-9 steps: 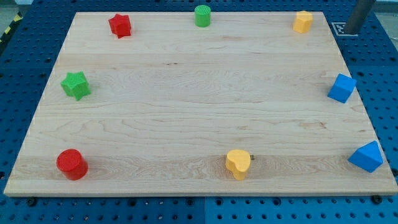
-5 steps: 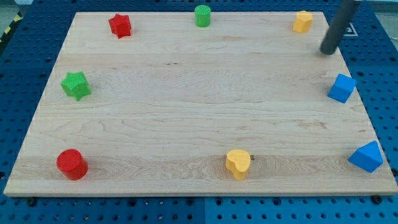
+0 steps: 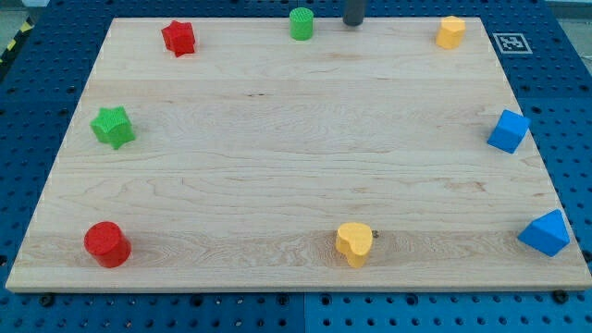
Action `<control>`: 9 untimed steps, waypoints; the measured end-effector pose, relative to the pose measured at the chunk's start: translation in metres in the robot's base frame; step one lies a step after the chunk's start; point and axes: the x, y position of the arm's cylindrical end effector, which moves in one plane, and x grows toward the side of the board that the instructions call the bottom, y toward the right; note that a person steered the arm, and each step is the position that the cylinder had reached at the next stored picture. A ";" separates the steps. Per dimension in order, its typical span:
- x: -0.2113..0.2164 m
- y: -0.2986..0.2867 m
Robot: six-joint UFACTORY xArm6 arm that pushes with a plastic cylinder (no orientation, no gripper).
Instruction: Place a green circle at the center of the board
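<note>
The green circle block (image 3: 302, 23) stands near the top edge of the wooden board (image 3: 296, 120), a little left of the middle. My tip (image 3: 353, 23) is at the view's top edge, just to the right of the green circle, a small gap apart from it. Only the rod's short lower end shows.
A red star (image 3: 178, 38) sits top left, a green star (image 3: 113, 126) at the left edge, a red cylinder (image 3: 107, 244) bottom left. A yellow heart (image 3: 354, 243) sits bottom centre, a yellow block (image 3: 450, 31) top right, two blue blocks (image 3: 509, 130) (image 3: 545, 232) along the right edge.
My tip has moved from off the board's top right corner leftward along the top edge, past the yellow block, to just right of the green circle. No block has moved.
</note>
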 end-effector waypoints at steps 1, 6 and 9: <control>0.001 -0.029; 0.045 -0.110; 0.056 -0.127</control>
